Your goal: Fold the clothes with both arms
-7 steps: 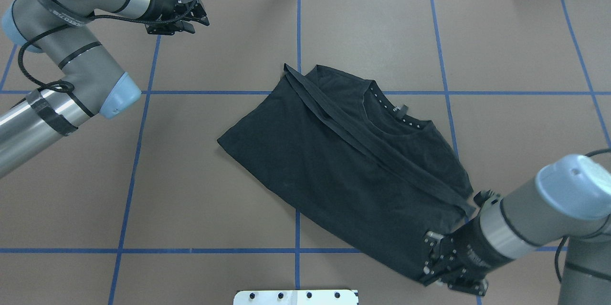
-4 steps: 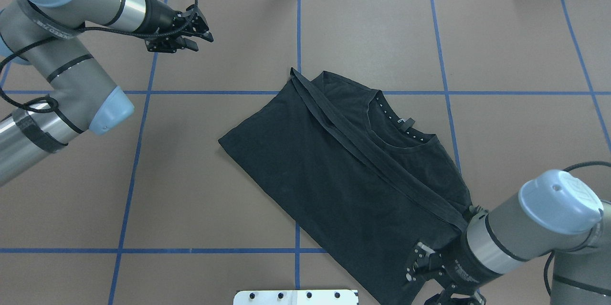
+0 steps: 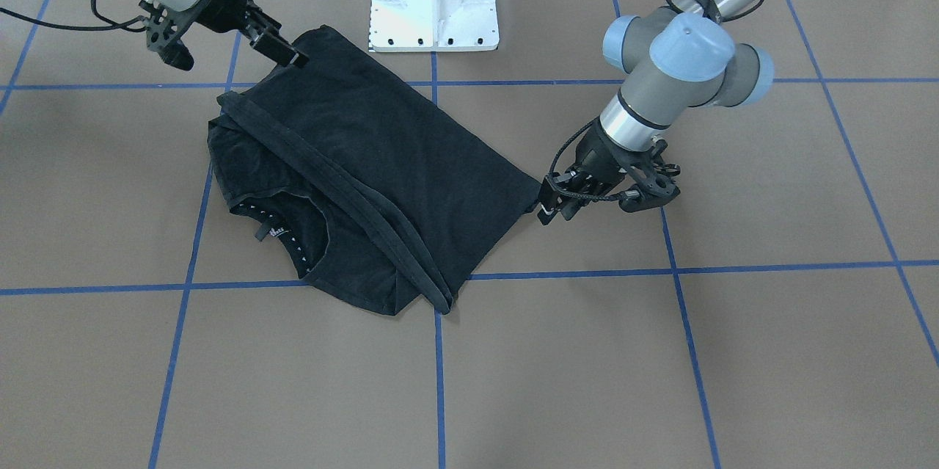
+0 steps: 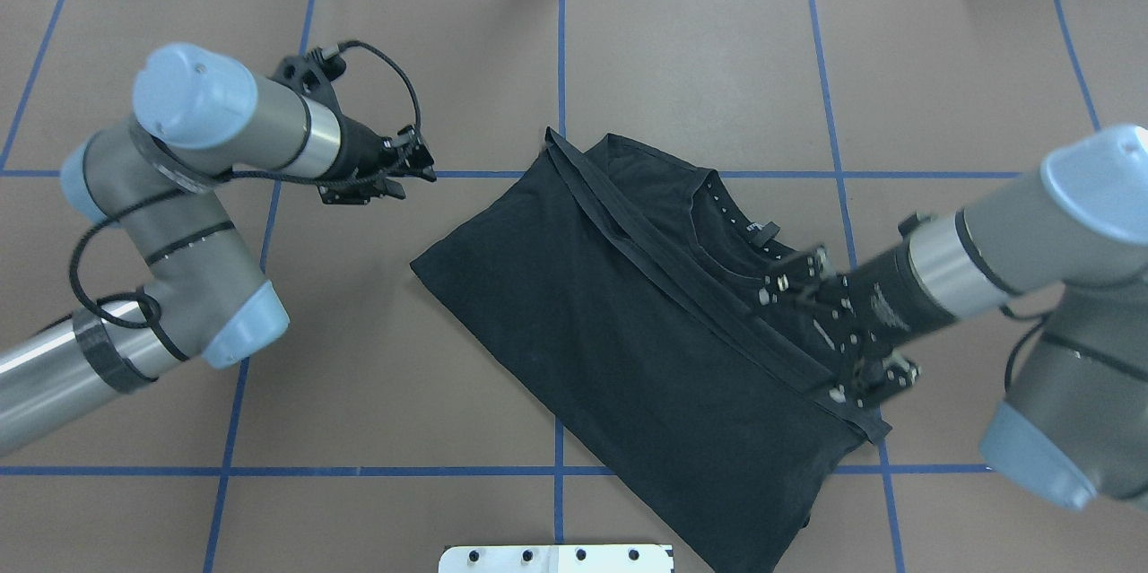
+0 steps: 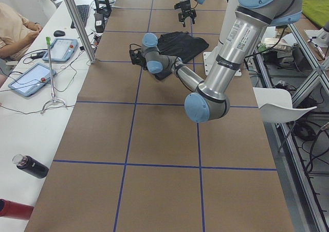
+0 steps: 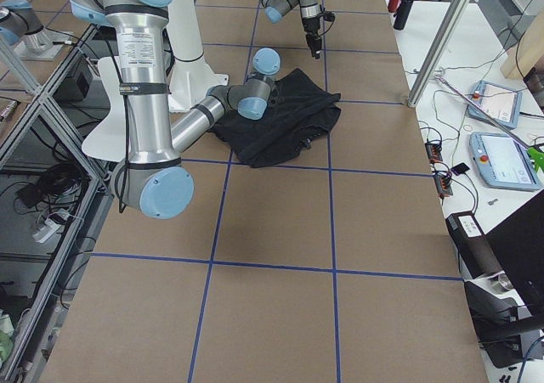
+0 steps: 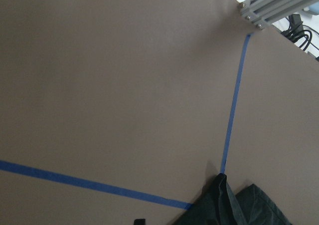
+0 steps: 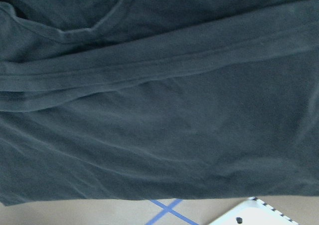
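In the overhead view the left gripper [image 4: 411,174] has swung down from the upper left corner of the frame to a spot near the left-hand corner of the T-shirt [image 4: 619,331]. In the front-facing view its fingertips sit right beside that corner, at the middle right of the picture. Its jaws stand apart and hold nothing, and its wrist view shows mostly bare table [image 7: 124,85] with a tip of black cloth at the bottom edge. The right gripper [image 3: 281,51] has left the shirt's lower right corner, where it sat a second ago. In the overhead view it now hangs over the right side of the garment, just below the collar [image 4: 744,228]. Its jaws are wide open; its wrist view is filled with cloth and shows no finger, and no part of the shirt looks lifted. The shirt lies partly folded and flat on a diagonal across the centre of the overhead frame, in much the same place as half a second ago. The tugging at the corner seems to be finished, and both arms look to be lining up at opposite ends for the next fold, with no grasp made yet.
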You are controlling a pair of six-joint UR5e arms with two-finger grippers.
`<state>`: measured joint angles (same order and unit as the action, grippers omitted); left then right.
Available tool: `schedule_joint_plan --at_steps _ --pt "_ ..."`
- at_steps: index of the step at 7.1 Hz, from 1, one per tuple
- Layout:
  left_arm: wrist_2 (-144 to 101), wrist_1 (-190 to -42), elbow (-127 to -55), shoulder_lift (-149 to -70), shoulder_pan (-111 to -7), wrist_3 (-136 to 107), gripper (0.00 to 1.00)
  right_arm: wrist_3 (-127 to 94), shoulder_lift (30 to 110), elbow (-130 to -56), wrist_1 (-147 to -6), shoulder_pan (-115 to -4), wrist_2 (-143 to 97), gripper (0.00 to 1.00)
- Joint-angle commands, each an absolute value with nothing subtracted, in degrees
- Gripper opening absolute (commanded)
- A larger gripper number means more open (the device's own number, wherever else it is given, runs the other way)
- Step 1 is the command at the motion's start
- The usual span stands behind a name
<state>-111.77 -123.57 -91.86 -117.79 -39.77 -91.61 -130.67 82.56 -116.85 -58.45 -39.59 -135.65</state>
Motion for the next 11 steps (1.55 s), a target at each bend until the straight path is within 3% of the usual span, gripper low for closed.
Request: schedule_joint_plan --at_steps 1,8,11 --pt "-108.19 -118.86 -93.41 -117.42 -36.39 -91.76 0.53 -123.42 76.74 -110.32 -58.80 -44.21 -135.44 1.00" --pt "-106.70 -116.98 -94.31 -114.87 -33.05 -91.32 0.54 -119.97 71.81 -105.38 -58.89 -46.84 -133.68 1.00" --pt "-106.87 -116.98 -94.22 -114.96 -32.52 -91.41 0.39 -119.97 72.07 -105.47 -58.89 -47.63 -134.56 1.00"
